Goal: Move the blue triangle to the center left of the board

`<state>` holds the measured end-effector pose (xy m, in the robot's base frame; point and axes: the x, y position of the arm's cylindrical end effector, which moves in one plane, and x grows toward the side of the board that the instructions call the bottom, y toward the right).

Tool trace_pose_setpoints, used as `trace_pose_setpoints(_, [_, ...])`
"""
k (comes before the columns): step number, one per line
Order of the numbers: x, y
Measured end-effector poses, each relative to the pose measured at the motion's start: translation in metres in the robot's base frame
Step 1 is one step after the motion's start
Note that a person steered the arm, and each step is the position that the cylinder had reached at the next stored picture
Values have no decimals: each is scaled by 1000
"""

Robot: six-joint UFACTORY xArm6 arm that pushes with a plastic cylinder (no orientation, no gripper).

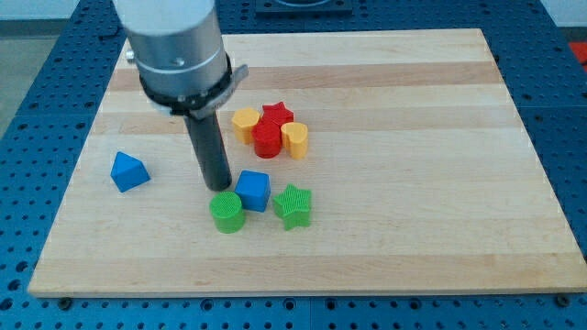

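Tip [218, 188] sits just above green cylinder [227, 212], beside blue cube [253, 191]. Blue triangle [128, 171] well apart, view's left. No gripper, nothing held.

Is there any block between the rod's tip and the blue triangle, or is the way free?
Nothing visible stands between them. My tip is to the view's right of the blue triangle, with bare board between. The green cylinder and blue cube lie on the tip's other side.

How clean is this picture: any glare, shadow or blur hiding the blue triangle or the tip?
Camera view: even, soft light, no glare on the board; the blue triangle is sharp and unobstructed with a faint shadow; my tip shows clearly just above the green cylinder, beside the blue cube; the arm housing at the view's top is cropped.
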<state>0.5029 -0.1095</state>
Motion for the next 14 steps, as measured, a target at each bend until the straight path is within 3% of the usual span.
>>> trace_pose_setpoints(2, [12,-43])
trace_pose_setpoints(4, [-35,-102])
trace_pose_setpoints(7, [8,-71])
trace_pose_setpoints(9, [-1,-142])
trace_pose_setpoints(10, [-32,-145])
trace_pose_setpoints(13, [-20,-94])
trace_pose_setpoints(14, [-34,-89])
